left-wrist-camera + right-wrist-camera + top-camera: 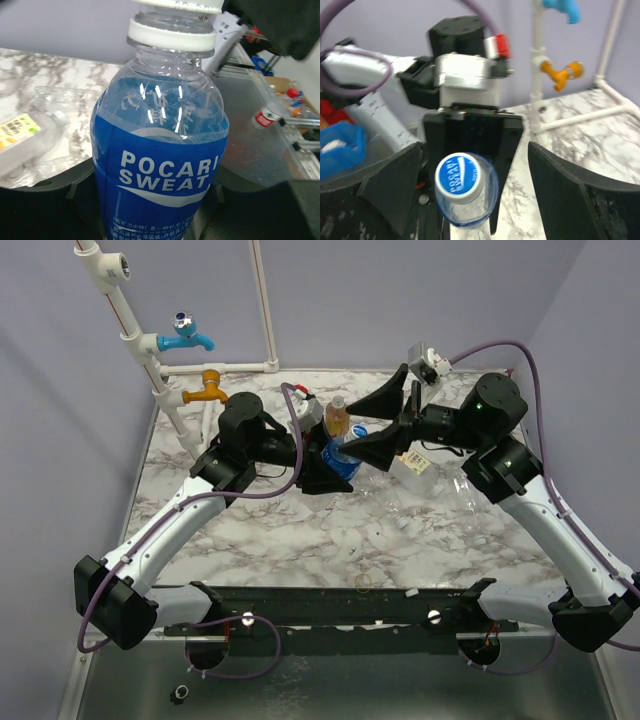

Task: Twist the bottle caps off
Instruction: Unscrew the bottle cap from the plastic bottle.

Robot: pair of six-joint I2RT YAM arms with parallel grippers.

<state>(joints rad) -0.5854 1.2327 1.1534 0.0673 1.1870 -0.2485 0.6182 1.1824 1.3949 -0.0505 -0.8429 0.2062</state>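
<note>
Right fingers: The black wedge-shaped right fingers [580,195] are spread wide, one on each side of the cap, and nothing is touched by them.
Left fingers: The black left fingers [40,210] are pressed onto the label band of the bottle, which is held upright.
Cap: The round blue-and-white plastic screw cap [459,177] is seated on the neck, in the gap between the right fingers. A strip of clear neck is seen between it and the white collar ring [170,35], so it is judged to be perhaps partly raised on its thread.
Bottle: The clear plastic bottle with the blue label [160,165] is gripped near the middle of the desk. Its base is held clear of the surface.
Handling: The bottle is judged light, thin-walled and easily dented, with a glossy label that could slip. The cap is judged small and stiff.
Hold advised: The cap is best pinched across its rim from opposite sides, with the body clamped at the label below the shoulder.
Surroundings: An amber plastic bottle [337,418] is seen just behind. Clear plain bottles [440,490] are lying on the marble-patterned desk [300,550].
</note>
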